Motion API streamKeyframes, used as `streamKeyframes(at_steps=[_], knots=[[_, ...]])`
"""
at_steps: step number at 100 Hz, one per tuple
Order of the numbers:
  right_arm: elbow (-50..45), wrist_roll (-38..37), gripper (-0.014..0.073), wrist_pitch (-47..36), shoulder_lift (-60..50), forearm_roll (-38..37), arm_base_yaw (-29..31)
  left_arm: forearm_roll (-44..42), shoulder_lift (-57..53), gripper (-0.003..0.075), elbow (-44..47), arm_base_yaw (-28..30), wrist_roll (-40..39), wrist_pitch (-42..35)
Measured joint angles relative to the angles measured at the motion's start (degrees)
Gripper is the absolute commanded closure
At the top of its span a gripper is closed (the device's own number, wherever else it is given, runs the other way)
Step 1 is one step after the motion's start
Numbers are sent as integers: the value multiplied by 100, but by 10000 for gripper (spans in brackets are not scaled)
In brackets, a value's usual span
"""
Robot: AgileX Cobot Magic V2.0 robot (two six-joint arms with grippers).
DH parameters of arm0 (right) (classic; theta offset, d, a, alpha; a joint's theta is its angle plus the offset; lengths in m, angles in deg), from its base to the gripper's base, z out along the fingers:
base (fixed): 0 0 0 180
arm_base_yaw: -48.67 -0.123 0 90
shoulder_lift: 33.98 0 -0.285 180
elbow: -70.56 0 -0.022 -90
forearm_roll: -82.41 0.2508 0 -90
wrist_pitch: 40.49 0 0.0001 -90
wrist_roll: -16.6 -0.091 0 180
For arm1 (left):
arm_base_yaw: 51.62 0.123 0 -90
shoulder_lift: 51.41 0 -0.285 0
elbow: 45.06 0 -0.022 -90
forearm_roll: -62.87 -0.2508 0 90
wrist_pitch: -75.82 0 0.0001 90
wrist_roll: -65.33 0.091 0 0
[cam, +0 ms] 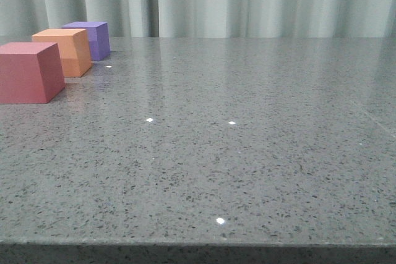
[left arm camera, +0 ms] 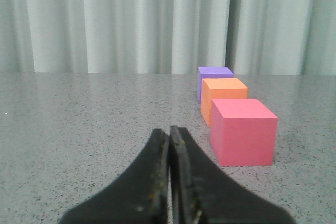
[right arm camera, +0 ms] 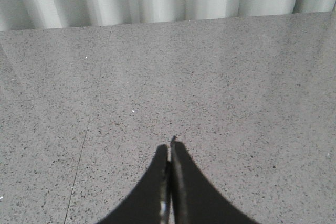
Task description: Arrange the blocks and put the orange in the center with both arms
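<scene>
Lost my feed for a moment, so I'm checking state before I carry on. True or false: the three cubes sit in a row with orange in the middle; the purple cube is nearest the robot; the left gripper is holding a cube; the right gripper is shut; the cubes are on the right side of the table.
1. The cubes sit in a row with the orange cube in the middle. True.
2. The purple cube is nearest the robot. False: it is farthest; the red-pink cube is nearest.
3. The left gripper is holding a cube. False: it is shut on nothing, apart from the cubes.
4. The right gripper is shut. True.
5. The cubes are on the right side of the table. False: they are on the left.
</scene>
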Motion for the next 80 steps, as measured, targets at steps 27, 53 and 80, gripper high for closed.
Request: streamKeyframes(at_steps=[27, 53, 80], knots=[[0, 0, 662, 0, 0, 0, 0, 0, 0, 741, 0, 0, 0, -9], [0, 0, 662, 0, 0, 0, 0, 0, 0, 741, 0, 0, 0, -9], [0, 0, 662, 0, -76, 0, 0, 0, 0, 741, 0, 0, 0, -9]])
